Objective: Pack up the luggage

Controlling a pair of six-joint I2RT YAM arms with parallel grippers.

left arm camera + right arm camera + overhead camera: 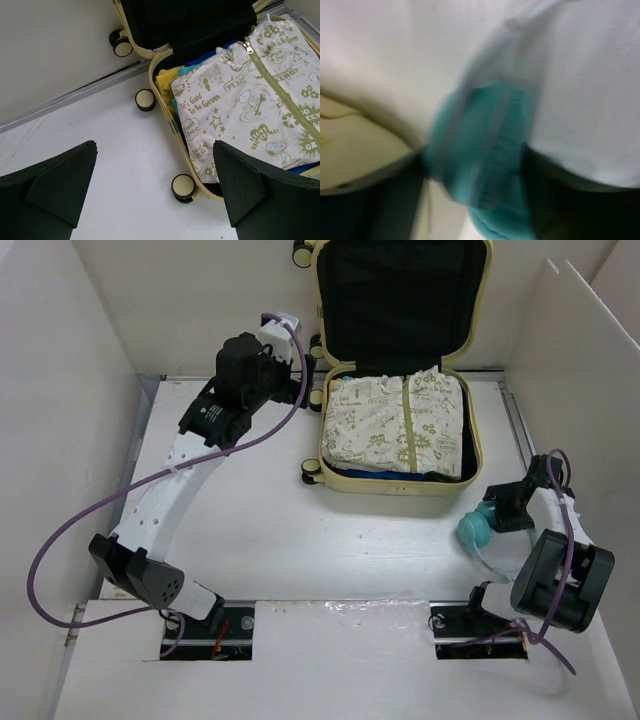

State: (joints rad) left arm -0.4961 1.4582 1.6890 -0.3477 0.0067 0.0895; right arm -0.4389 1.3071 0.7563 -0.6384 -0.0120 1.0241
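- Right now the luggage (395,486) lies open at the far centre of the table (300,550), base flat and lid stood up against the far wall, so the base can be loaded from above.
- Inside, a folded patterned garment (400,425) covers the top of the base, zip up the middle. Blue and yellow fabric shows beneath it at the left. It is stacked flat, likely so the lid can shut.
- Outside, the wheels (145,99) line the luggage's left side.
- Meanwhile the left gripper (155,150) hangs over bare table just left of the luggage, jaws spread wide with nothing between them. It is not steadying the shell.
- Further out, a teal object (472,531) with a pale cord sits on the table at the near right, near the luggage's near-right corner and not touching it.
- Over it the right gripper (475,160) is down, a dark finger on either side of the teal body. The wrist view is blurred, so it cannot be told whether it clamps or only straddles.
- Judged step: picking up the teal object for the luggage. Packing looks mostly done.
- Risk: the cord may trail and snag on the rim.
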